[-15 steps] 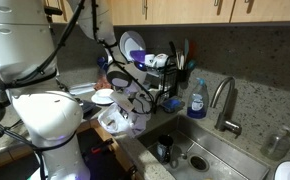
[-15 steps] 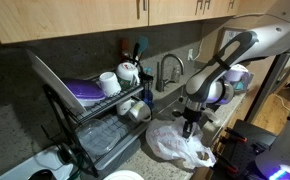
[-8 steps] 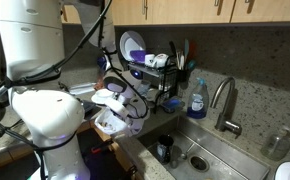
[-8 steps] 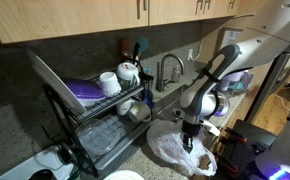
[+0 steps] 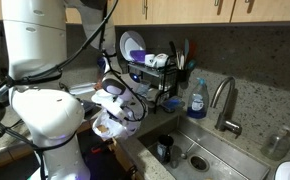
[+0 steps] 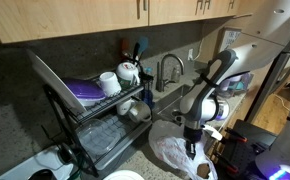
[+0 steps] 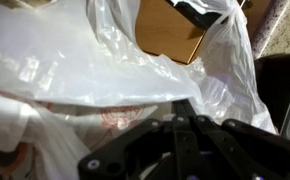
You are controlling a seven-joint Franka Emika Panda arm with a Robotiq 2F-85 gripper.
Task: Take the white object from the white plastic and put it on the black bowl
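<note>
Gripper (image 6: 192,151) points down into the bag (image 6: 167,146), clenched. The white object is hidden in the folds. In wrist view a faint printed shape (image 7: 113,118) under the film, about 10 o'clock from my fingers, may be it.
</note>
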